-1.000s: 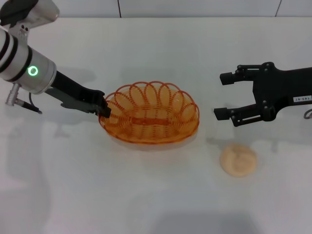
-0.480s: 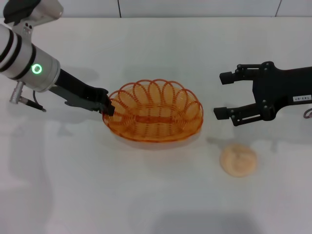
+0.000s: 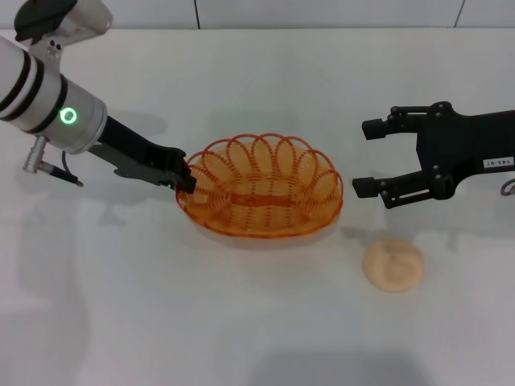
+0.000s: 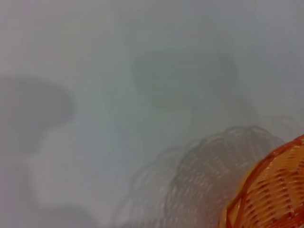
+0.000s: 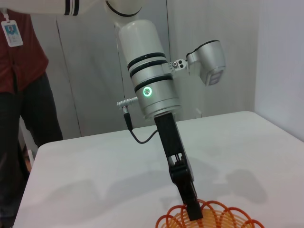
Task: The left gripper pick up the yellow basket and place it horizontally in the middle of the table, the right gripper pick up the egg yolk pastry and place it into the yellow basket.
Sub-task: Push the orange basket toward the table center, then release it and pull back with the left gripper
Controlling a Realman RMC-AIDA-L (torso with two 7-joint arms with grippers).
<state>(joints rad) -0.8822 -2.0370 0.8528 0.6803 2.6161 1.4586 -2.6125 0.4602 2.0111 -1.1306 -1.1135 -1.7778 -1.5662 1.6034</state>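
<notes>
Near the middle of the table sits the yellow basket, its long axis running across our view, and our left gripper is clamped on the rim loops at the basket's left end. From the left wrist view the basket casts a shadow well apart from its edge, so we judge it is held a little clear of the surface or tipped up at the gripped end; we cannot tell which. So the first half of the job looks close to done: the basket is roughly where it belongs and lies horizontally, but it has not been let go. What is left, as we read it, is to set it down, release the rim and back the left arm away

Our left arm reaches in from the far left, the white segment with its green ring light high and the black forearm sloping down toward the basket. The right wrist view shows that same arm coming down steeply, its fingers closed on the rim

The second half is not begun. The egg yolk pastry lies on the bare table, to the right of the basket and nearer to us, apart from it and untouched. Our right gripper hovers beyond the pastry, just right of the basket, its fingers spread wide and holding nothing, pointing toward the basket rather than down at the pastry
</notes>
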